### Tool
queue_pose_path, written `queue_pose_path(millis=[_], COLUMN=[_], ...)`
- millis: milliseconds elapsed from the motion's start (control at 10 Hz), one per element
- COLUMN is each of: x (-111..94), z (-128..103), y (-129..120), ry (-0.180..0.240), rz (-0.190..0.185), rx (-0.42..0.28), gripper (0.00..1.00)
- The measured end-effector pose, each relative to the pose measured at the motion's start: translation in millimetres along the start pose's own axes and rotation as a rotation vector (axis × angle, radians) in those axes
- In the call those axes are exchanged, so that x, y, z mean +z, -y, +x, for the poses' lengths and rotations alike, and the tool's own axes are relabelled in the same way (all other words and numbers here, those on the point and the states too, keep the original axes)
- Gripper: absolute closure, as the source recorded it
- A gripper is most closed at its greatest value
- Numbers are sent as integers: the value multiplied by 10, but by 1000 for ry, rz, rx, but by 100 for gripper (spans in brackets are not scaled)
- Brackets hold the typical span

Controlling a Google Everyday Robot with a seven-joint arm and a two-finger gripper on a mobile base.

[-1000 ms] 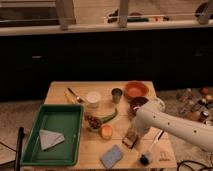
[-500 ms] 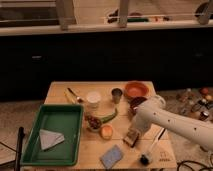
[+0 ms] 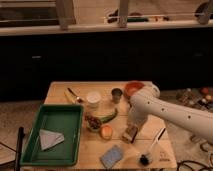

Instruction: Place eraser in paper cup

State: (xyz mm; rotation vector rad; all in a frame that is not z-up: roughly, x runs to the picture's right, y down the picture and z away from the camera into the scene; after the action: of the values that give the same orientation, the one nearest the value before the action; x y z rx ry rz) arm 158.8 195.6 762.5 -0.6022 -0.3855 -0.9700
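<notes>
Gripper (image 3: 132, 127): low over the eraser (image 3: 130, 133), my pickup approach; jaws shut.
Paper cup (image 3: 93, 99): upright at eraser's ten o'clock, awaiting drop.

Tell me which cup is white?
The short white paper cup, left of the smaller grey metal cup. The gripper hangs over the tan-and-brown eraser.

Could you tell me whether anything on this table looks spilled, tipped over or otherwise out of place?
Nothing stands out. The paper cup and the metal cup both stand upright with no spill around them. The claw is low over the eraser near the table's front. A grey cloth lies inside the green tray.
</notes>
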Motion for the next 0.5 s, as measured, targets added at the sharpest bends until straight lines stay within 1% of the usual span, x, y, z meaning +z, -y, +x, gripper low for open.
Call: queue_pose_path(millis=[100, 400, 500], x=[-170, -531, -618], z=[9, 89, 131], y=[41, 110, 134], ry=[-13, -44, -54], rz=[1, 16, 22], rx=[-16, -32, -33], gripper=[100, 100, 100])
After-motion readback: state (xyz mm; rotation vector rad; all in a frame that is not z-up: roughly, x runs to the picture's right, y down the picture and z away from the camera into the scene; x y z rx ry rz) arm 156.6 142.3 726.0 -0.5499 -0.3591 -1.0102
